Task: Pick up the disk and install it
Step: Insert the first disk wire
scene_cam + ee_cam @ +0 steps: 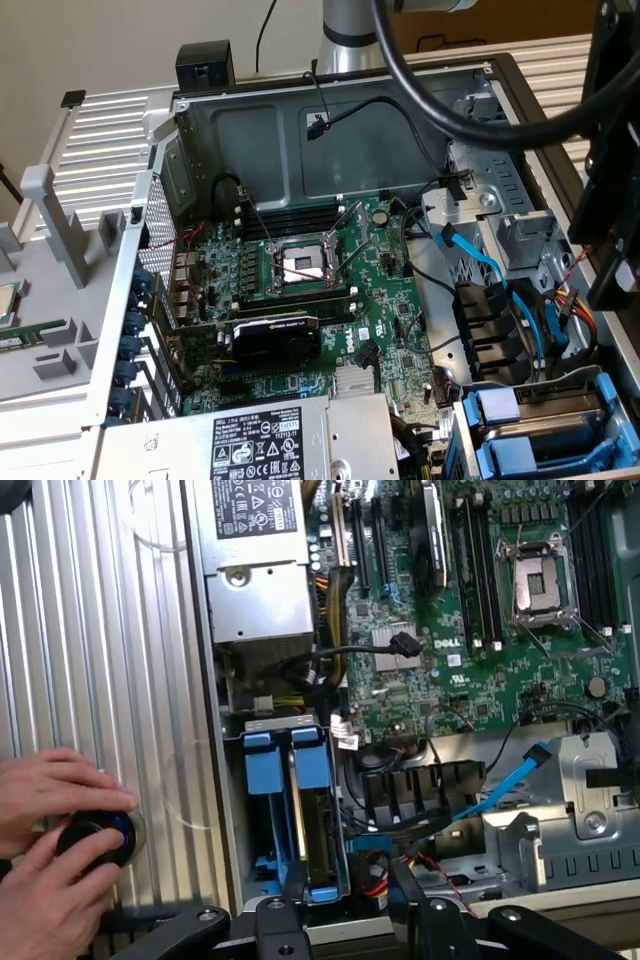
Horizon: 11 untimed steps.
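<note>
Claw [350,880] spread and empty, I hung over the open computer case [300,130], my fingers apart above the drive cage end; the disk [312,770] stood on edge in that cage, in the corner next to the power supply [255,550], with little more to see than its blue rails and a thin strip of its side; whether it sat fully home I could not tell. I judged it dense and stiff for its size, a metal slab that would not give under my pads; its bare silver faces looked smooth and likely to slip, and its label side and any circuit board underneath I took to be the parts to spare. The long edges, across the blue rails, seemed the best place to take hold, squarely and with modest force, since plastic rails can flex or pop off. Off to one side, on the ribbed surface [100,630], a person's hands [50,800] cupped a round black knob [95,838].
</note>
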Each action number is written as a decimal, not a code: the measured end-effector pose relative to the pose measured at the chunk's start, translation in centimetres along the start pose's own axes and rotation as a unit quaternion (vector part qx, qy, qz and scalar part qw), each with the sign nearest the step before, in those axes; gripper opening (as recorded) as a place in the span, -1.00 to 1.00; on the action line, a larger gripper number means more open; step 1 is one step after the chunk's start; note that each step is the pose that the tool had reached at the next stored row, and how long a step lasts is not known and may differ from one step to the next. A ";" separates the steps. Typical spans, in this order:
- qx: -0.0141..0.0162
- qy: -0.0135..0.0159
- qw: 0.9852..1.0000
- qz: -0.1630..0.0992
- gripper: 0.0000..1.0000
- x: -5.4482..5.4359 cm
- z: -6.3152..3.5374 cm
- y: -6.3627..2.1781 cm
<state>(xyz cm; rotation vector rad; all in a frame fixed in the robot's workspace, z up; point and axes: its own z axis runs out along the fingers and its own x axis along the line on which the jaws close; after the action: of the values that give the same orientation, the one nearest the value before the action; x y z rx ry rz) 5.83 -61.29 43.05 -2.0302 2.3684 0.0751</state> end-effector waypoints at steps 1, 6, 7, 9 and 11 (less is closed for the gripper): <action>0.001 0.000 1.000 0.005 -0.11 0.0 0.01 0.00; 0.002 -0.001 1.000 0.016 -0.11 -0.2 0.03 -0.38; 0.002 -0.001 1.000 0.016 -0.11 -0.3 0.03 -0.62; 0.002 -0.001 1.000 0.017 -0.11 -0.5 0.02 -1.07; 0.002 -0.001 1.000 0.017 -0.11 -0.7 0.02 -1.52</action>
<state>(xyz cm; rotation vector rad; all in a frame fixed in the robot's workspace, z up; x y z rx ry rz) 7.43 -60.81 43.04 -1.9879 2.3999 0.0726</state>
